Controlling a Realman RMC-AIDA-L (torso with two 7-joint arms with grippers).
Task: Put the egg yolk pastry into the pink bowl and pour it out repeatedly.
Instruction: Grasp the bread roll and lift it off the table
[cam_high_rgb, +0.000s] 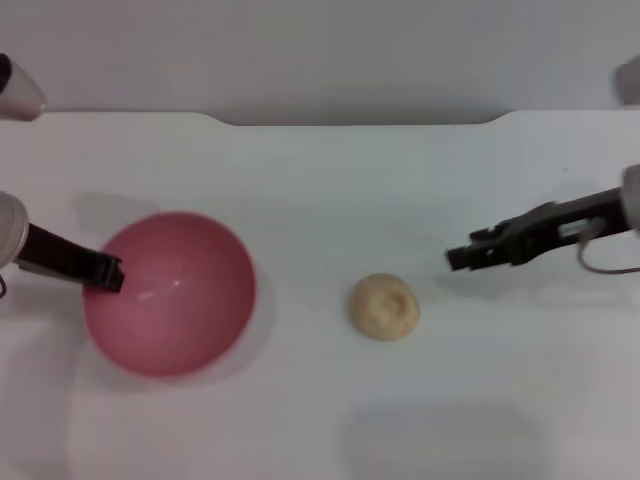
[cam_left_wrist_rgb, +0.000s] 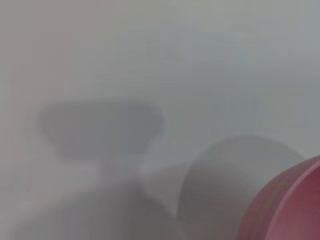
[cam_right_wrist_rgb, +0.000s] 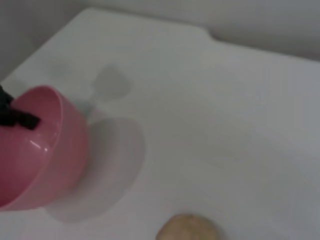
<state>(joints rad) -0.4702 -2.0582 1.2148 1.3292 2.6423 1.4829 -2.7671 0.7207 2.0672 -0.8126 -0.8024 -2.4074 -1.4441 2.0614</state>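
The pink bowl (cam_high_rgb: 170, 295) is at the left of the white table, tipped so its mouth faces right and up. It is empty inside. My left gripper (cam_high_rgb: 108, 273) is shut on the bowl's left rim; the right wrist view shows its dark fingers (cam_right_wrist_rgb: 17, 119) on the rim of the bowl (cam_right_wrist_rgb: 40, 150). An edge of the bowl (cam_left_wrist_rgb: 295, 205) shows in the left wrist view. The egg yolk pastry (cam_high_rgb: 384, 306) lies on the table right of the bowl, clear of it, and shows low in the right wrist view (cam_right_wrist_rgb: 187, 229). My right gripper (cam_high_rgb: 458, 258) hovers just right of and beyond the pastry, holding nothing.
The white table (cam_high_rgb: 320, 420) has a notched far edge (cam_high_rgb: 360, 122) against a grey wall. Bare table surface lies between bowl and pastry and in front of both.
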